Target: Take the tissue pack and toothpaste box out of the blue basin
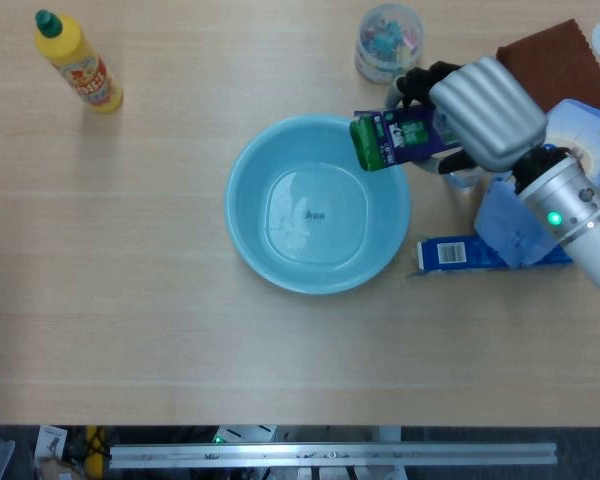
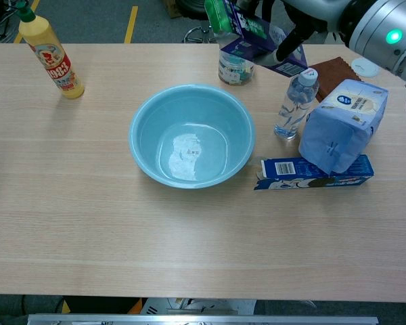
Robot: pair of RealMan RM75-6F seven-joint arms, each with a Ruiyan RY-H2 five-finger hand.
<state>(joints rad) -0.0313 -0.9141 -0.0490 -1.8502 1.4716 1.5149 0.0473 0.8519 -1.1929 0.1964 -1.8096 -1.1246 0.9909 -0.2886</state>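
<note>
My right hand (image 1: 485, 110) grips a purple toothpaste box with a green end (image 1: 395, 140), held in the air just past the far right rim of the blue basin (image 1: 242, 165). In the chest view the box (image 2: 247, 30) hangs high above the table at the top edge, tilted, and the hand (image 2: 311, 10) is cut off there. The basin (image 2: 132, 135) stands empty at mid-table. The blue-and-white tissue pack (image 2: 338, 122) rests on the table to the basin's right, leaning on a flat blue box (image 2: 311, 169). My left hand shows in neither view.
A water bottle (image 2: 294, 101) stands between the basin and the tissue pack. A clear jar (image 1: 388, 35) stands behind the basin and a brown cloth (image 1: 560, 65) lies at the far right. A yellow bottle (image 1: 78, 63) stands at the far left.
</note>
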